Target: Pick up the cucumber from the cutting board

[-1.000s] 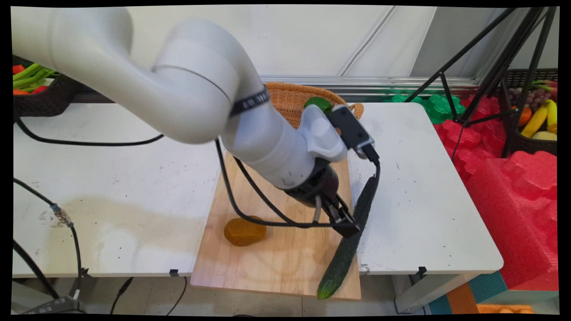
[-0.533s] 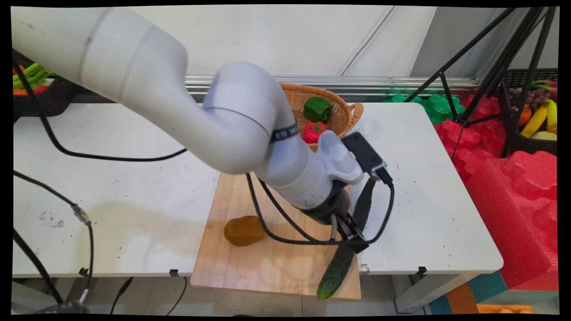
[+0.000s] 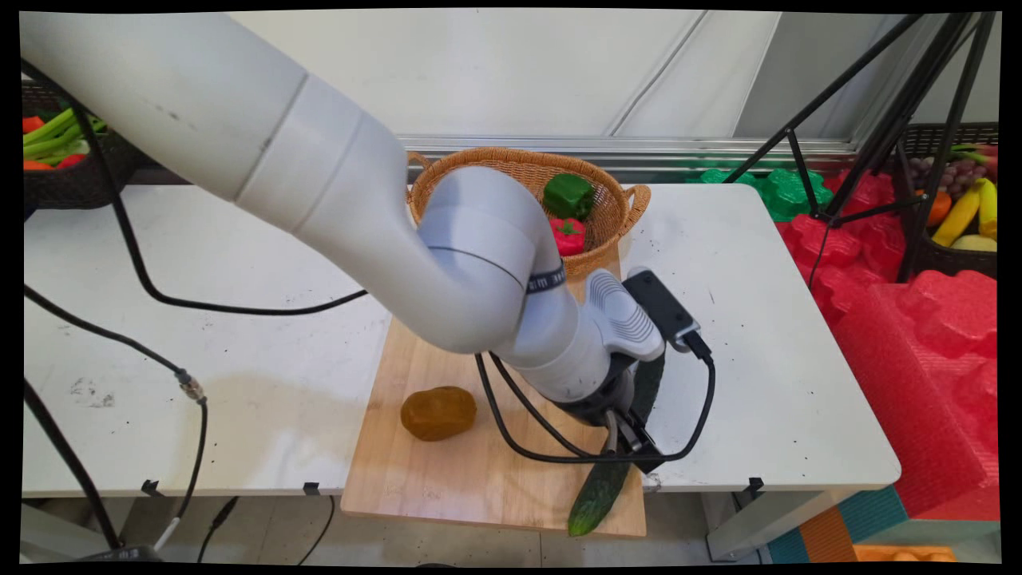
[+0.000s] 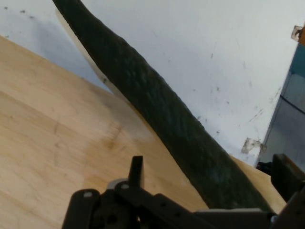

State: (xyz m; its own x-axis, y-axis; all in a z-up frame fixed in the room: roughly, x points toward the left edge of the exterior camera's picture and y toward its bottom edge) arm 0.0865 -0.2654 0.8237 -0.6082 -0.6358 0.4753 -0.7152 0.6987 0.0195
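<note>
Black two-finger pincer (image 3: 635,447) low in the lower centre-right of the main view, at the right edge of the pale rectangular wooden cutting board (image 3: 447,471), straddling the long dark green cucumber (image 3: 595,499). In the hand view, one finger (image 4: 136,172) upright at lower centre, the other (image 4: 286,177) at the lower right edge, the cucumber (image 4: 157,102) running diagonally between them from upper left to lower right; pincer spread apart, contact with the cucumber not discernible.

Cucumber lying along the board's right edge, lower tip reaching the board's near edge at bottom centre, upper part (image 3: 648,383) hidden partly behind the wrist.

Containers: round woven wicker basket with handles (image 3: 619,212) at upper centre, on the white worktop (image 3: 239,263), just beyond the board's far end; inside it a green bell pepper (image 3: 568,196) and a red bell pepper (image 3: 568,236). Dark basket (image 3: 76,180) at the upper left edge holding green and red vegetables. Dark crate (image 3: 954,251) at the far right edge holding yellow bananas (image 3: 962,212) and other fruit.

Surroundings: brown potato-shaped lump (image 3: 437,412) on the board's left part, well apart from the pincer. Black cable (image 3: 551,447) looping across the board in front of the pincer. Red moulded foam pieces (image 3: 918,335) right of the worktop; black tripod legs (image 3: 862,112) at upper right.
</note>
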